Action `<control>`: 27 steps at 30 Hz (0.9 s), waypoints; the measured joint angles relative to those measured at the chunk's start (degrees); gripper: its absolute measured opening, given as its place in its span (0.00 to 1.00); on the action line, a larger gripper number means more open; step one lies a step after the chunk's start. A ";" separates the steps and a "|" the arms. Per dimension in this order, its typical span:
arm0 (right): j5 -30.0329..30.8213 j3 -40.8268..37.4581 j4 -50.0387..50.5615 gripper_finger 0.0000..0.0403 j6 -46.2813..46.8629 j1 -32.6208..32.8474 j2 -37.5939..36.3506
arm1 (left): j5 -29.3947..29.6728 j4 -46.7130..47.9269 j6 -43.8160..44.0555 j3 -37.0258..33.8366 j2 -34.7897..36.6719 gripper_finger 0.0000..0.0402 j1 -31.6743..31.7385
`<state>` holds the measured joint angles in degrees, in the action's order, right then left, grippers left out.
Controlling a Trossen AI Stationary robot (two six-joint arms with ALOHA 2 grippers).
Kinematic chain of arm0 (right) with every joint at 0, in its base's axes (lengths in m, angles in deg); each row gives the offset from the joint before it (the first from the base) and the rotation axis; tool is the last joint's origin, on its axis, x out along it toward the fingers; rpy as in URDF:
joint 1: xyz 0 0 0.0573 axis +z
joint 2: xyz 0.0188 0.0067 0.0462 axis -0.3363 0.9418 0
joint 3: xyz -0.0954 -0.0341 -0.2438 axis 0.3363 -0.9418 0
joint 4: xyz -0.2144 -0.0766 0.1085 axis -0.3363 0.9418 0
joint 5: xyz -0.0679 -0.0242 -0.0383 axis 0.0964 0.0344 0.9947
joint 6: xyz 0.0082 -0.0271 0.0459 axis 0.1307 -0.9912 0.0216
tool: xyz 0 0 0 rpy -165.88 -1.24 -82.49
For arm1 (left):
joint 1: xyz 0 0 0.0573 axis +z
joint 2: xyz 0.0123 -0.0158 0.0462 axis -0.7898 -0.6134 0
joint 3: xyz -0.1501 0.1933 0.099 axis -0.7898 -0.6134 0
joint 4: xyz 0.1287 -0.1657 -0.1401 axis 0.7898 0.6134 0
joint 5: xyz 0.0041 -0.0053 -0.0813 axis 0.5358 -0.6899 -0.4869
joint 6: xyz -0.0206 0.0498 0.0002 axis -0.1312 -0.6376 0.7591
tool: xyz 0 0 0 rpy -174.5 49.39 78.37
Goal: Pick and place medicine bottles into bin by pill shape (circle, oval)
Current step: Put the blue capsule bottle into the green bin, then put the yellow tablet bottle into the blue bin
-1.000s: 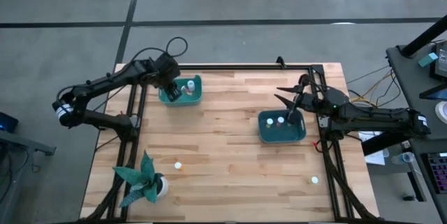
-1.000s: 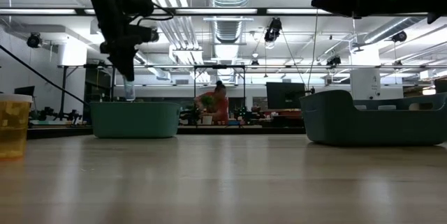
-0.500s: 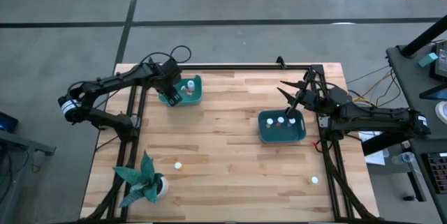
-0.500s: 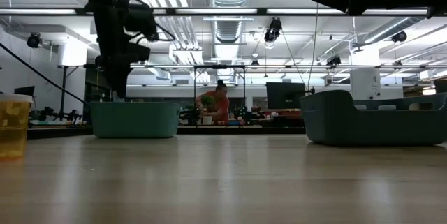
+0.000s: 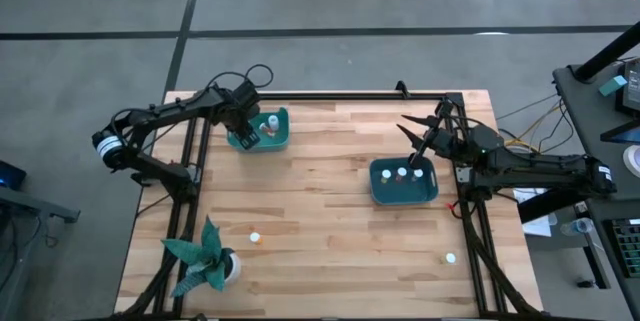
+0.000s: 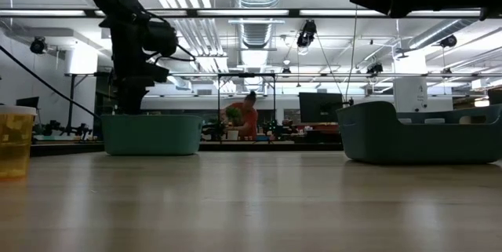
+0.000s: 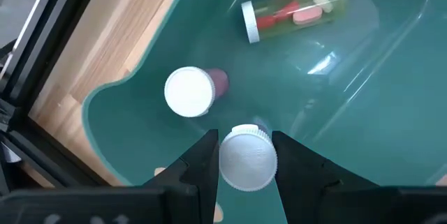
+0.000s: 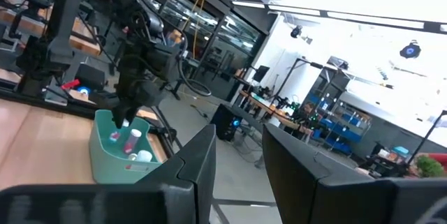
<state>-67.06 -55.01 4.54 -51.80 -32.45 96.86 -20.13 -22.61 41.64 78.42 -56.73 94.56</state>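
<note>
Teal left bin (image 5: 272,131) at the table's far left edge: left gripper (image 7: 246,155) is down inside it, fingers clenched on a white-capped bottle (image 7: 246,158), cap facing the wrist camera. Not let go yet. Three more bottles are in that bin, a standing one (image 7: 189,91) just beside the held one and a clear one lying on its side (image 7: 293,12) with pills showing through, and another just beyond that.

Right gripper (image 5: 415,133) hangs above the far edge of the right bin (image 5: 404,193), a narrow gap between its fingers, nothing in them. That bin holds a few bottles (image 5: 401,173).

Still loose on the wood: one bottle (image 5: 255,237) near the paper plant (image 5: 205,257), one (image 5: 450,257) near the front right corner.

Handling guess: small, light, rigid plastic, smooth round walls, so likely to slip or roll if tipped. Best taken across the body just under the cap, coming straight down, fingers square to it. The ribbed cap should give some bite. A light squeeze should do; too hard risks popping it sideways.
</note>
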 joint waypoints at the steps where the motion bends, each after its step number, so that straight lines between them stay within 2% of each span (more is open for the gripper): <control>1: 0.00 0.00 0.02 0.27 -0.05 0.00 0.00 | 0.07 -0.10 0.00 -0.10 0.02 0.24 0.00; 12: 0.00 0.02 1.52 0.27 0.59 0.00 0.00 | 1.61 -3.50 -0.90 -3.97 0.02 0.25 0.00; 22: -0.02 0.02 2.03 0.27 2.59 0.00 -0.02 | 1.64 -3.73 -0.90 -3.98 0.15 0.39 0.00; 27: -0.04 0.02 2.05 0.27 2.98 0.01 -0.02 | 3.08 -3.32 -1.31 -3.78 1.03 0.41 0.00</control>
<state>-67.10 -54.99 6.58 -48.82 -32.44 96.84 -17.05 -25.92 40.33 74.64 -55.70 94.56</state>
